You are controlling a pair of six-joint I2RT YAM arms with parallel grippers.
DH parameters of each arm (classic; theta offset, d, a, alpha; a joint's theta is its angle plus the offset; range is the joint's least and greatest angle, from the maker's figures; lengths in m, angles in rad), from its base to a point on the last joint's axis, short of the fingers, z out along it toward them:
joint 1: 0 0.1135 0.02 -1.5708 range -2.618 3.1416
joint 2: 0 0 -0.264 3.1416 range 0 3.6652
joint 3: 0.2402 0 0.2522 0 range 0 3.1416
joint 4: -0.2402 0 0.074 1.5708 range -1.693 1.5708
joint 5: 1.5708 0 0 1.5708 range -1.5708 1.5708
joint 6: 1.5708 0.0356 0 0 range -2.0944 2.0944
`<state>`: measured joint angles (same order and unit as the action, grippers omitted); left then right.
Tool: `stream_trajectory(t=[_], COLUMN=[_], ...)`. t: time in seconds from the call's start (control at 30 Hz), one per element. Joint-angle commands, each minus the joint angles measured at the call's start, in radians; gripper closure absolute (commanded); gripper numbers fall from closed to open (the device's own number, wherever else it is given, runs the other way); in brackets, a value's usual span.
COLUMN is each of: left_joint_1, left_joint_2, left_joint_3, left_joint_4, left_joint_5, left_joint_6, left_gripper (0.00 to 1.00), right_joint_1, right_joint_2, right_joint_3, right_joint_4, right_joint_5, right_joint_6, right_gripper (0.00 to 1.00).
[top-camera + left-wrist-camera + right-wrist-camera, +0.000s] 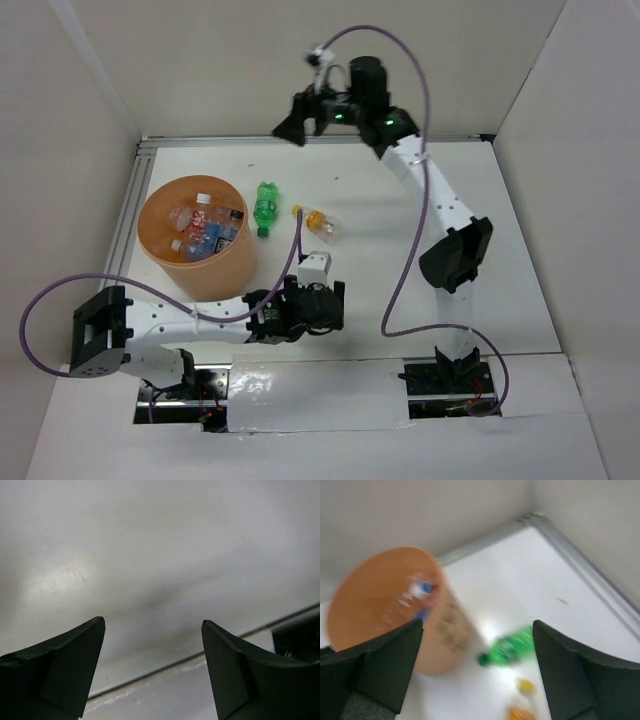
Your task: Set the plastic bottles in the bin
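Here, the right claw [477, 624] gapes wide and empty, high over the worktop's [350, 180] far edge. The green bottle [265, 208] lies at its 6 o'clock, the orange-capped bottle [320, 222] just beside, and the bin [220, 275] at 7 o'clock. The left claw [153, 621] hangs open, empty.

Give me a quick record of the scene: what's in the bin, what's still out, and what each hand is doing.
Bin: orange, upright, on the left part of the table
In bin: several bottles
Still out: green bottle and orange-capped bottle, both lying on the table right of the bin
Left hand: open, empty, low near the front
Right hand: open, empty, raised toward the far side
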<state>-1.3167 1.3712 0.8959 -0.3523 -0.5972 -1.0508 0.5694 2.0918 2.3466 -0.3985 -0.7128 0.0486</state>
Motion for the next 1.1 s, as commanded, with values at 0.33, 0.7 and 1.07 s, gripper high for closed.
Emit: stream_trajectory(t=[0.33,0.7,1.07], left_joint_1=[0.353,0.474,0.594], left_joint_2=[0.305,0.664,0.801], left_joint_3=[0.503,0.916,0.969], left_joint_4=[-0.163,-0.467,-0.393], left_joint_5=[0.007,-0.018,0.033], left_joint_6=[-0.342,-0.446,-0.347], left_gripper=[0.59,0.0,0.0], right_joint_1=[-0.772,-0.977,-1.01], right_joint_2=[-0.508,-0.837,-0.849], right_joint_3=[-0.705,-1.208,-1.285], right_joint_4=[-0.375,-0.496,-0.562], right_joint_5=[-0.111,-0.172,-0.212], right_joint_6=[-0.394,-0.662,-0.719], right_gripper=[0.27,0.14,0.14])
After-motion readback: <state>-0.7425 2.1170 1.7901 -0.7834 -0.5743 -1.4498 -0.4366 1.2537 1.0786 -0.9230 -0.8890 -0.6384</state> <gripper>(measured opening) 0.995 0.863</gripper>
